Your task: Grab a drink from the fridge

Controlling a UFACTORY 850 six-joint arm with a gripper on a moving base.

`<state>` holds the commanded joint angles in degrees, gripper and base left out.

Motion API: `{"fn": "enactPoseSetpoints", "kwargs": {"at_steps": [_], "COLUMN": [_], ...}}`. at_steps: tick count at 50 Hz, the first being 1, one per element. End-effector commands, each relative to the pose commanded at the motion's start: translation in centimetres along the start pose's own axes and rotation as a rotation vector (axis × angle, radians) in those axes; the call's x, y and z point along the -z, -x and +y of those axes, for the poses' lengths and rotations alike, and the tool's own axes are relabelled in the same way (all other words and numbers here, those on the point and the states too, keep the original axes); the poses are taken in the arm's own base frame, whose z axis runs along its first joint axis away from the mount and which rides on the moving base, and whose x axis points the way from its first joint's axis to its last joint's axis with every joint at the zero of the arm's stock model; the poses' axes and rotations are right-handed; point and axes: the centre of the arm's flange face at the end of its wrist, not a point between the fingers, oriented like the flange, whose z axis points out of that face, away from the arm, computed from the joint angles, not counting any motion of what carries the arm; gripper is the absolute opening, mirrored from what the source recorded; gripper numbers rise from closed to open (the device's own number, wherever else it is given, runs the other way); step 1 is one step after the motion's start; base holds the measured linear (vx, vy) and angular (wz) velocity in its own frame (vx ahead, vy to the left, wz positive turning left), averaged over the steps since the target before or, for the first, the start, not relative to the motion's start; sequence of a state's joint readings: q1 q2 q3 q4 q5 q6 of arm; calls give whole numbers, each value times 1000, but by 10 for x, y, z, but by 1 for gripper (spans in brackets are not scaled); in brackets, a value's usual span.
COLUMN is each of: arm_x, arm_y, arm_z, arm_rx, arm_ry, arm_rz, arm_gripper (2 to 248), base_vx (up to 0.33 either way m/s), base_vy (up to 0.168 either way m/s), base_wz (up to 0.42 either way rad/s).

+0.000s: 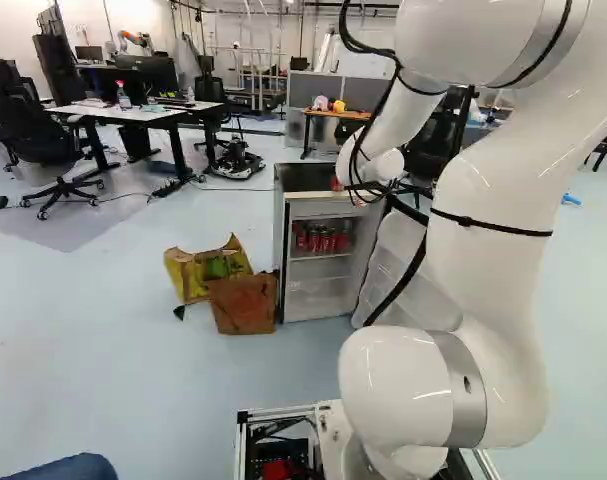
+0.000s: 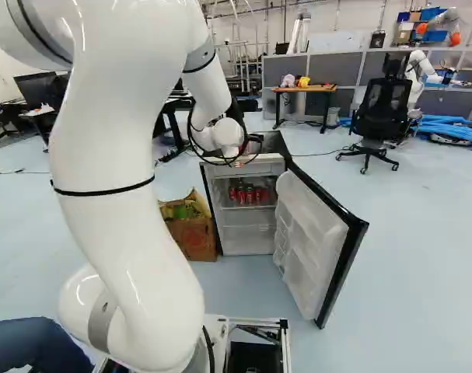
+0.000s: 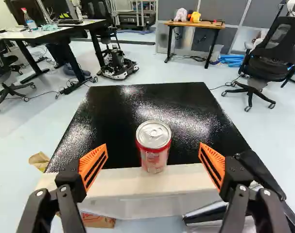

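Red and silver, a soda can (image 3: pixel 154 155) is standing upright on top of the mini fridge (image 3: pixel 113 114), close by its pale front edge, and from where I'm watching, everything is hanging on how that can is sitting to the gripper (image 3: pixel 153 144). The fingers are standing wide open, with nothing clamped in them. Their orange pads (image 3: pixel 94 165) are facing each other, one to either side of the can's line, and daylight is showing on both flanks. The can is lying straight along the way the gripper is looking, pretty well centred between the fingertips, though I can't tell whether it's sitting fully within their reach or just ahead of them.

Its long axis is pointing up, crossing the line on which the fingers would be meeting, so I'm reckoning a plain squeeze would be catching the round wall from two sides. Any sideways fix is looking small; depth and height are what I'd be minding. Closing too high, the pads would be slipping off toward the rim; pushing in crooked, they'd be tipping the can or shoving it back over the black top.

Below, more red cans (image 2: pixel 247 194) are waiting on a shelf inside, and the door (image 2: pixel 329 245) is standing open. If one of those is being wanted instead, the arm (image 2: pixel 127 171) would be needing to back off and go in lower, through the front.
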<state>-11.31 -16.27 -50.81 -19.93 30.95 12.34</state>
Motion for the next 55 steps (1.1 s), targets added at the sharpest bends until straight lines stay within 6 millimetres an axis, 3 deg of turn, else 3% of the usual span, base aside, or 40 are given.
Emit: {"fn": "enactPoseSetpoints", "kwargs": {"at_steps": [21,36,55], "arm_x": [37,54,61], "arm_y": [15,23,26], "arm_z": [0,18,47], "arm_rx": [-9,-29,-55], "arm_ry": [13,51,104], "arm_rz": [-14,-18,-17], "arm_gripper": [247,247,247], "base_vx": [0,0,0], "base_vy": [0,0,0], "base_wz": [0,0,0]}}
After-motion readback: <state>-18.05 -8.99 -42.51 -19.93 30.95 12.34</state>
